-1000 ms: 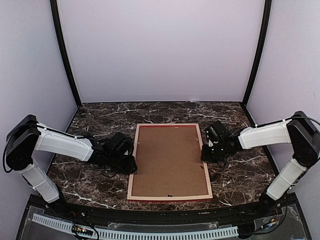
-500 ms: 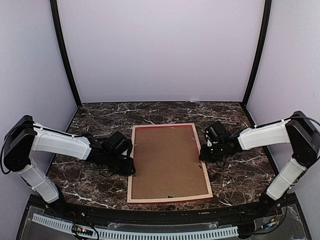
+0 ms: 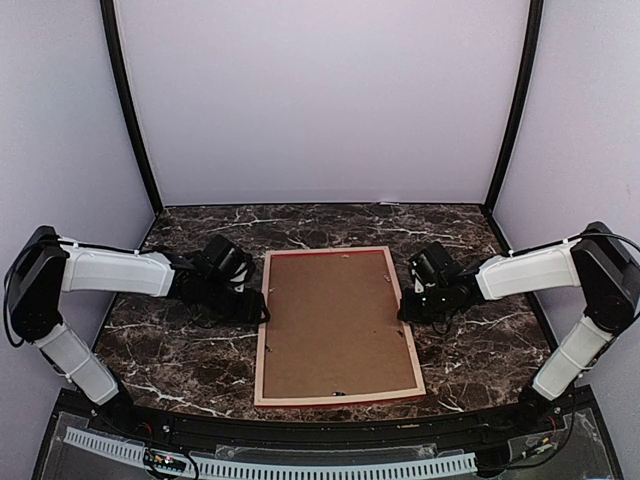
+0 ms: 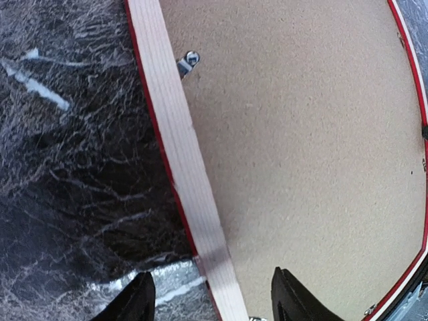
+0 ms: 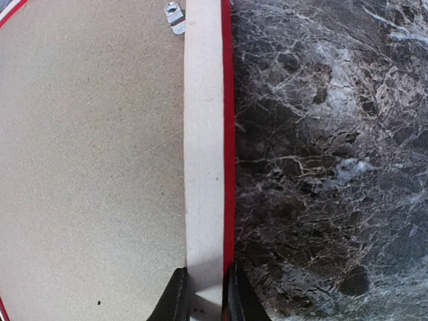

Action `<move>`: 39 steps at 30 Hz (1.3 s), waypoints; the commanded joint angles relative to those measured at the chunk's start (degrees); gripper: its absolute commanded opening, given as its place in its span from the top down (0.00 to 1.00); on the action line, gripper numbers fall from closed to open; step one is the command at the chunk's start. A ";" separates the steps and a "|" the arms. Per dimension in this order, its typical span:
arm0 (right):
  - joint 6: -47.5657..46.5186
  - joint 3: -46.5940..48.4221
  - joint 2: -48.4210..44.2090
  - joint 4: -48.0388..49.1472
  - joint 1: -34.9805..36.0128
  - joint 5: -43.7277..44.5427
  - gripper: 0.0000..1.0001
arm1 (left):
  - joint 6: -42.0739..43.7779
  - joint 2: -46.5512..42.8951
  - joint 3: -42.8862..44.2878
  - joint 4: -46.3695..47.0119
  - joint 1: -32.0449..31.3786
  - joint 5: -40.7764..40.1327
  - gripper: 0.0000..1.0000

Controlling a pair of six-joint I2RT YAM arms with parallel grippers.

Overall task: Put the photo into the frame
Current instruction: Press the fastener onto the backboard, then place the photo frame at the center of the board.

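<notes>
The frame (image 3: 261, 340) lies face down on the marble table, pale rails up, red edges showing. A plain brown backing board (image 3: 337, 320) fills it. The photo is hidden. My left gripper (image 3: 260, 308) is open, its fingers straddling the left rail (image 4: 175, 137) without touching it; in the left wrist view the gripper (image 4: 210, 281) has one finger over the table and one over the board (image 4: 301, 134). My right gripper (image 3: 404, 312) is shut on the frame's right rail (image 5: 202, 134). The right wrist view shows this gripper (image 5: 206, 277) pinching the rail from both sides.
Small metal retaining clips (image 4: 188, 62) (image 5: 175, 16) sit at the inner edges of the rails. Dark marble table (image 3: 180, 350) surrounds the frame, and the booth walls stand at the back and sides.
My left gripper has opened and let go of the left rail, sliding toward the far end of it. The frame's far end shifted slightly left. The right gripper keeps its hold.
</notes>
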 commanded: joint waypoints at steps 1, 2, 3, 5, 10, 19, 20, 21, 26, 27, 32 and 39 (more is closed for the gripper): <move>1.97 -1.93 1.28 -2.06 0.24 -3.19 0.84 | 4.22 4.04 4.12 -0.32 0.86 0.55 0.39; 2.15 -2.00 1.24 -2.04 0.26 -3.26 0.84 | 4.49 4.68 4.59 -0.36 0.93 0.55 0.39; 2.23 -2.09 1.20 -2.05 0.28 -3.30 0.84 | 5.11 6.08 5.58 -0.56 0.99 0.33 0.39; 2.58 -2.38 1.08 -1.77 0.46 -3.36 0.84 | 5.78 8.05 6.80 -0.66 0.99 0.10 0.40; 4.16 -3.38 0.27 -1.01 1.48 -3.71 0.84 | 6.90 11.64 9.09 -1.21 0.98 -1.24 0.47; 8.96 -5.14 -3.00 -0.85 5.81 -4.39 0.85 | 7.35 11.14 8.15 -0.85 0.93 -1.45 0.78; 9.11 -4.97 -3.76 -1.55 5.95 -4.14 0.83 | 7.16 10.51 7.63 -0.91 0.95 -1.67 0.80; 9.01 -4.63 -4.58 -2.50 5.94 -3.69 0.81 | 7.01 10.16 7.36 -0.92 0.98 -1.79 0.84; 5.78 0.27 -7.50 -10.73 5.91 0.05 0.64 | 5.25 7.54 5.10 -0.20 0.86 -2.46 0.87; 4.70 1.37 -7.55 -11.89 5.95 0.48 0.60 | 5.00 7.39 4.83 -0.12 0.85 -2.78 0.87; 0.07 3.43 -7.97 -15.41 5.94 -2.22 0.43 | 2.22 7.63 4.27 0.57 0.03 -4.20 0.87; -2.11 0.28 -9.56 -17.27 6.81 -5.88 0.40 | -1.24 8.15 3.59 0.71 -1.31 -7.07 0.88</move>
